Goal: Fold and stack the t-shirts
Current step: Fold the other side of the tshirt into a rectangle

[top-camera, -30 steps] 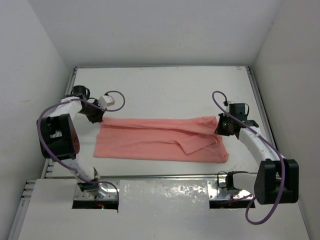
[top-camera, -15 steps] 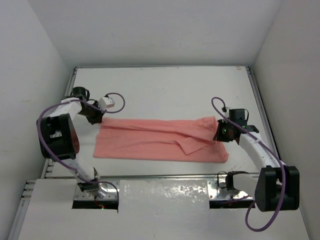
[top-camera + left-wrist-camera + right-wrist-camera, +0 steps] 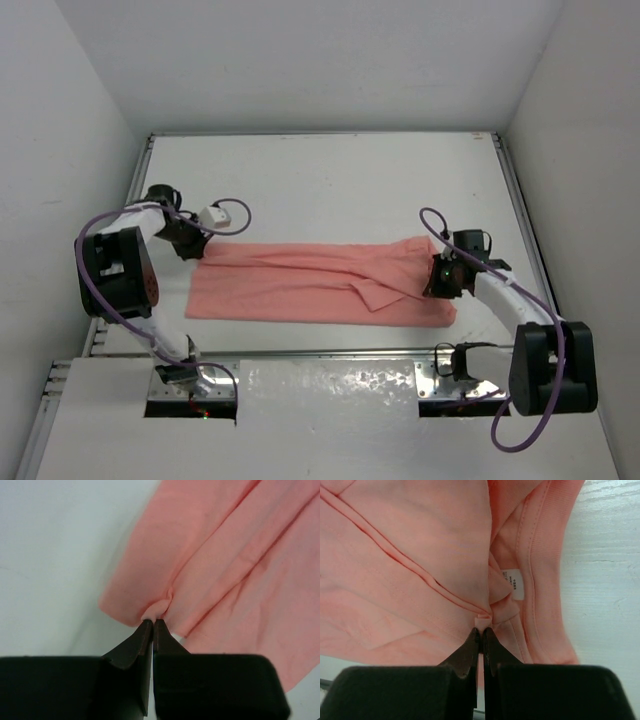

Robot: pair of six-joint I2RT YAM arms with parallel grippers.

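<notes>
A salmon-pink t-shirt (image 3: 310, 285) lies folded into a long band across the middle of the white table. My left gripper (image 3: 196, 244) is at its far-left corner, shut on a pinch of the cloth; the left wrist view shows the fabric (image 3: 210, 565) bunched at the gripper (image 3: 152, 622). My right gripper (image 3: 437, 275) is at the shirt's right end, shut on a fold of cloth near the collar; the right wrist view shows the shirt (image 3: 410, 570), its white neck label (image 3: 515, 584) and the gripper (image 3: 482, 630).
White walls enclose the table (image 3: 330, 180) on three sides. Metal rails run along the left (image 3: 135, 190) and right (image 3: 520, 200) edges. The arm bases and a shiny plate (image 3: 330, 390) sit at the near edge.
Both grippers have moved toward the near edge, dragging the shirt's far edge with them. The right end of the shirt has come down and in, the band is narrower.
</notes>
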